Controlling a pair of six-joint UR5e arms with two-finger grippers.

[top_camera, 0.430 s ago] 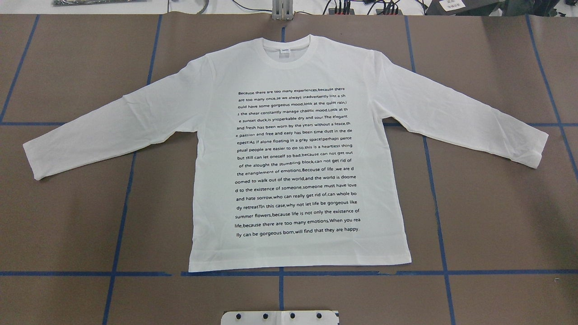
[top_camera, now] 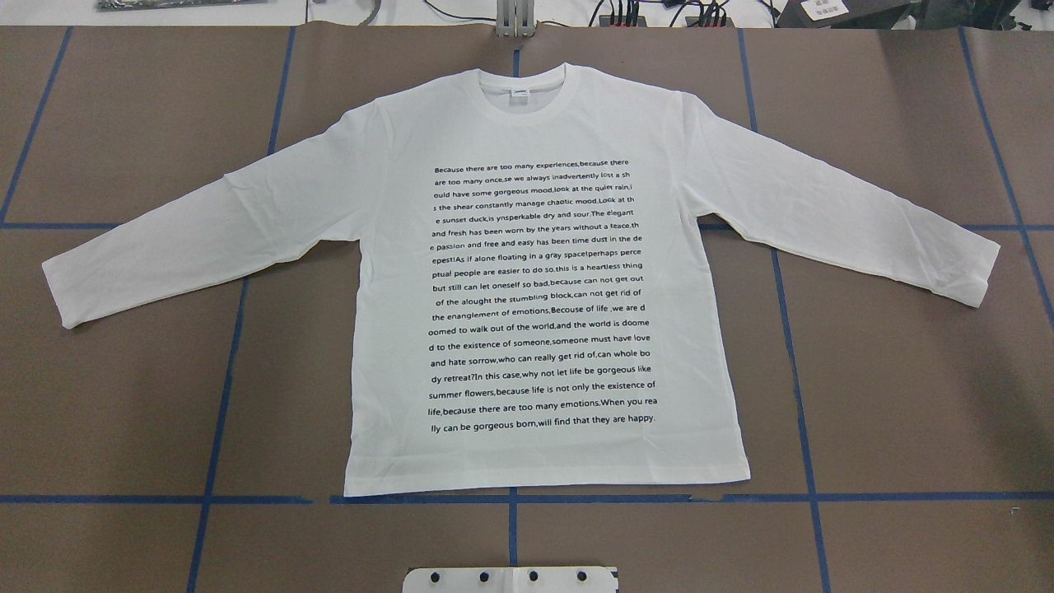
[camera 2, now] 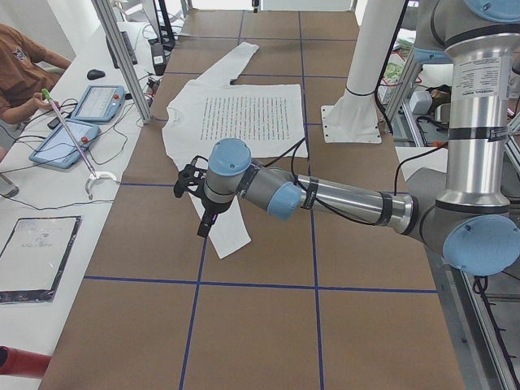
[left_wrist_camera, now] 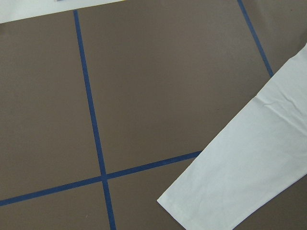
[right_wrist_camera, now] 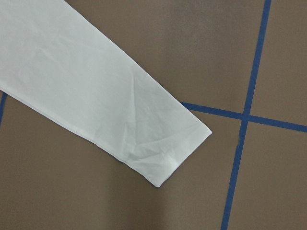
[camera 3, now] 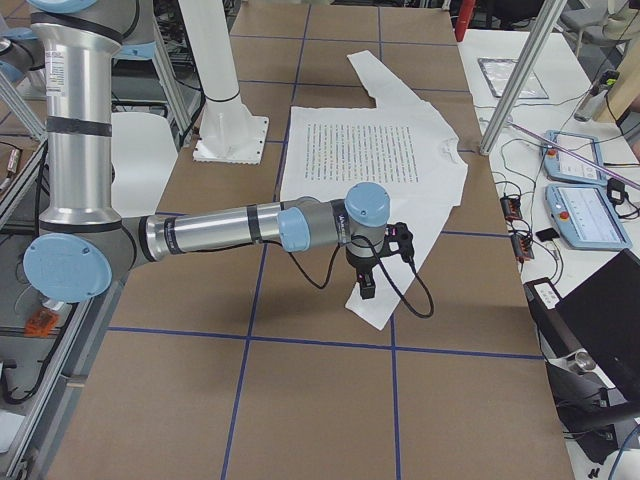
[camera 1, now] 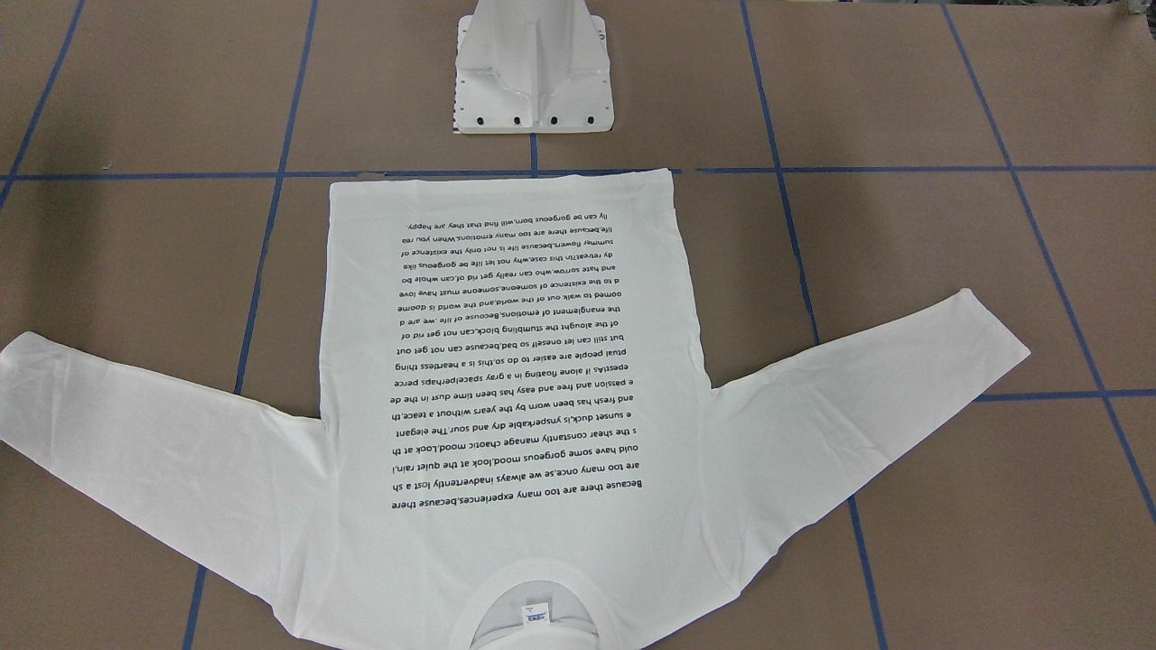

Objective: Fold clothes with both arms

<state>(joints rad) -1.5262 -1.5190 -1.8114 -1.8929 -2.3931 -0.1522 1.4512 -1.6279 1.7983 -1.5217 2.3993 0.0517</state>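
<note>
The clothes, one white long-sleeved shirt (top_camera: 535, 123) (camera 1: 506, 560), lie flat on the brown table with the black text up, collar away from the robot and both sleeves spread. In the exterior left view my left gripper (camera 2: 204, 230) hangs over the near sleeve cuff (camera 2: 230, 236); the left wrist view shows that cuff (left_wrist_camera: 230, 182). My right gripper (camera 3: 366, 290) hovers over the other cuff (camera 3: 375, 305), which the right wrist view shows (right_wrist_camera: 158, 143). Only the side views show the grippers, and both are open.
Blue tape lines (top_camera: 510, 498) grid the table. The white pedestal base (camera 1: 533, 72) stands just behind the hem. A side bench holds tablets (camera 2: 97, 101), cables and a laptop (camera 3: 600, 300). A seated person (camera 2: 16, 65) is at that bench.
</note>
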